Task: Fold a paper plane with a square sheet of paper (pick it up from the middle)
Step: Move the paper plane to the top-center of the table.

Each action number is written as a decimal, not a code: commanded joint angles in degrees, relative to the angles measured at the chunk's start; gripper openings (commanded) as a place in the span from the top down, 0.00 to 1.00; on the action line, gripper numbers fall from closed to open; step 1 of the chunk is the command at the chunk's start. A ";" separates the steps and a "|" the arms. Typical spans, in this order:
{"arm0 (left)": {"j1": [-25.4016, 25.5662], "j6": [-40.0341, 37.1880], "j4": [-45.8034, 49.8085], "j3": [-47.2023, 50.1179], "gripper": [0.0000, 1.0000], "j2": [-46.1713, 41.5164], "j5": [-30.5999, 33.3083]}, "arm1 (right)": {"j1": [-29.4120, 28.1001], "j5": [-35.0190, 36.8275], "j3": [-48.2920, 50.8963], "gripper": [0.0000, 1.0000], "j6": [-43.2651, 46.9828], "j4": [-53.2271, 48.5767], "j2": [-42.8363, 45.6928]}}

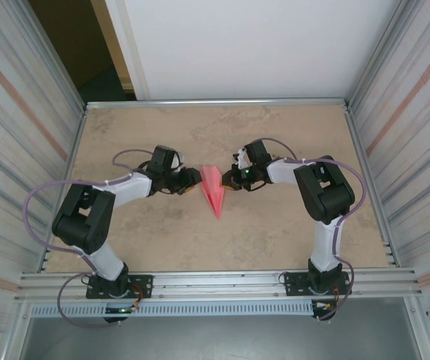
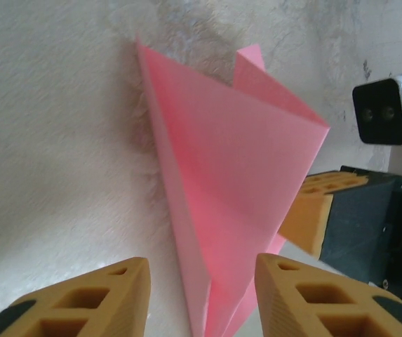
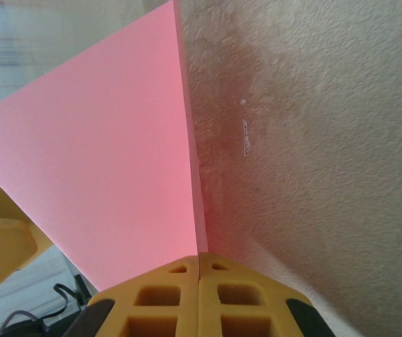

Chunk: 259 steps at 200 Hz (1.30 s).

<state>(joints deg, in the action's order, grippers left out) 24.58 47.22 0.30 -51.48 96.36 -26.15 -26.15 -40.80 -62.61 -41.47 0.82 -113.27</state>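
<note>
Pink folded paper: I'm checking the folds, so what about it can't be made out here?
- Top view: the pink folded paper plane is too small to read creases; the right gripper covers its right corner.
- Left wrist view: its tip runs off the bottom edge, between the fingers of the left gripper.
- Right wrist view: its left corner is cut off by the frame edge.
</note>
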 commanded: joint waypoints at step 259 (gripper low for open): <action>2.10 -1.22 8.40 -6.54 0.98 3.41 2.76 | 2.76 8.93 5.59 0.98 1.47 -0.39 7.13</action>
<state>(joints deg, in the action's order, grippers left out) 26.74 46.72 11.33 -59.75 101.56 -23.40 -23.94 -34.50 -58.74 -39.99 0.10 -107.85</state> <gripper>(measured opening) 0.066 0.064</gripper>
